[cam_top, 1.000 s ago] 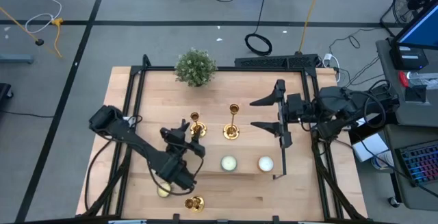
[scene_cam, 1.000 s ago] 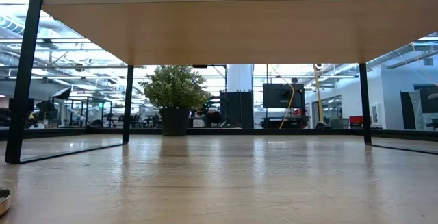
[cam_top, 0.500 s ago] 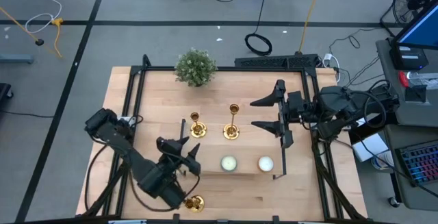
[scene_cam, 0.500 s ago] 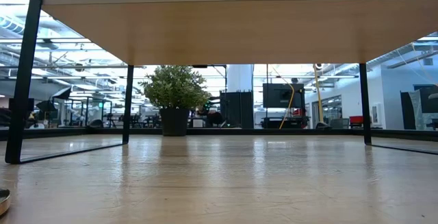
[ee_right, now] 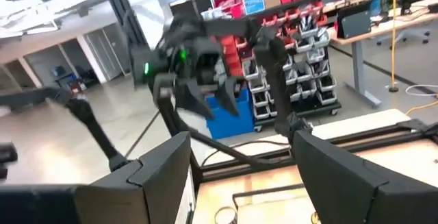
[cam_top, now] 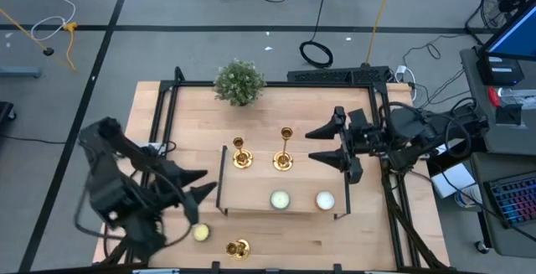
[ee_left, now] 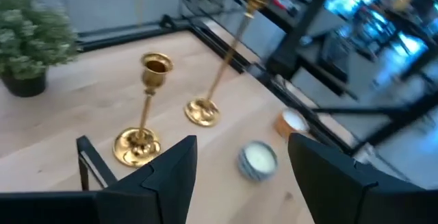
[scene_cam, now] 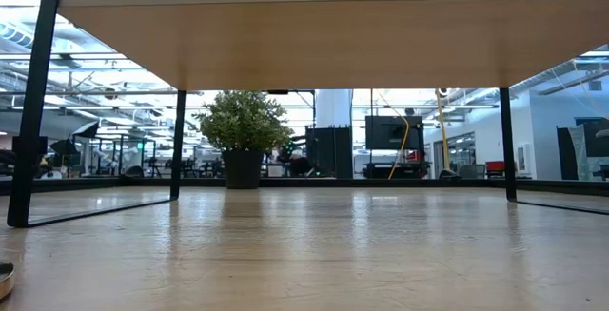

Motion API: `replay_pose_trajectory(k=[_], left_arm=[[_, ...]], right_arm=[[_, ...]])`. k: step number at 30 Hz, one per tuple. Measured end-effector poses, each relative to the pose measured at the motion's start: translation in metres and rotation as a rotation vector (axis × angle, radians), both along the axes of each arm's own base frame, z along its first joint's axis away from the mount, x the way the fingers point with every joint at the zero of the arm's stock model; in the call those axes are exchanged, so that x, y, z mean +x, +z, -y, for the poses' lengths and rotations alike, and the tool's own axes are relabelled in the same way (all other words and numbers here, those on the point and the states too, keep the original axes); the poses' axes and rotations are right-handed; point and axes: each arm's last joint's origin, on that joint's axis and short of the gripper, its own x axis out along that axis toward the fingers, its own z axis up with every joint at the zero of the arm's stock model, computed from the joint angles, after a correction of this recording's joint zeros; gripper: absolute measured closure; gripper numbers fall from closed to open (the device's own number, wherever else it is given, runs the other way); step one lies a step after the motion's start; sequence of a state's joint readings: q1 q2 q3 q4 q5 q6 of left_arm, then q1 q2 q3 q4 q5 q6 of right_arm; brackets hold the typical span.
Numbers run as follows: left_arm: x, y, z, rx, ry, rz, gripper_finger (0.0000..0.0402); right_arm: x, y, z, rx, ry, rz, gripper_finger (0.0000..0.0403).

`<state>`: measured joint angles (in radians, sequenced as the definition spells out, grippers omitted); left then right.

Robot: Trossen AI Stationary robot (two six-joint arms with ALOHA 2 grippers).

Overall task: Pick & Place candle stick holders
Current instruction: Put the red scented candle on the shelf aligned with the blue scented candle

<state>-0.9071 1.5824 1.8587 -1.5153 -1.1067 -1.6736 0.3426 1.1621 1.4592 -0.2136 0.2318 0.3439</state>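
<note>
Two gold candle stick holders (cam_top: 240, 155) (cam_top: 284, 151) stand upright on their round bases on a low wooden shelf (cam_top: 260, 180); in the left wrist view they are a short one (ee_left: 144, 118) and a taller one (ee_left: 222, 66). A third candle stick holder (cam_top: 238, 247) sits on the table near the front edge. My left gripper (cam_top: 198, 184) hangs open left of the shelf, raised, with nothing between its fingers (ee_left: 171, 176). My right gripper (cam_top: 326, 144) is open, level, over the shelf's right part, also holding nothing.
Two white candles (cam_top: 280, 199) (cam_top: 324, 199) sit on the shelf's near part, and a pale yellow candle (cam_top: 201, 233) lies on the table beside the third holder. A bushy green plant (cam_top: 239, 81) stands at the far edge. The shelf's black legs (scene_cam: 38, 102) rise from the table.
My left gripper has risen and drawn back from the left candle stick holder on the shelf toward the table's left edge, tipping up and staying open. The pale yellow candle now shows where the arm had covered it. My right gripper has rolled a little in place.
</note>
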Motion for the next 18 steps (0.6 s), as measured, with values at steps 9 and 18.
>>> replay_pose_trajectory(k=[9,18], left_arm=[[-0.017,0.03,-0.018,-0.034,-0.192,-0.023,0.0165],[-0.011,0.031,-0.029,-0.145,-0.161,-0.05,0.0178]], right_arm=[[0.016,-0.069,-0.01,0.036,0.103,-0.205,0.0145],[0.0,-0.133,-0.012,0.181,0.195,-0.414,0.0145]])
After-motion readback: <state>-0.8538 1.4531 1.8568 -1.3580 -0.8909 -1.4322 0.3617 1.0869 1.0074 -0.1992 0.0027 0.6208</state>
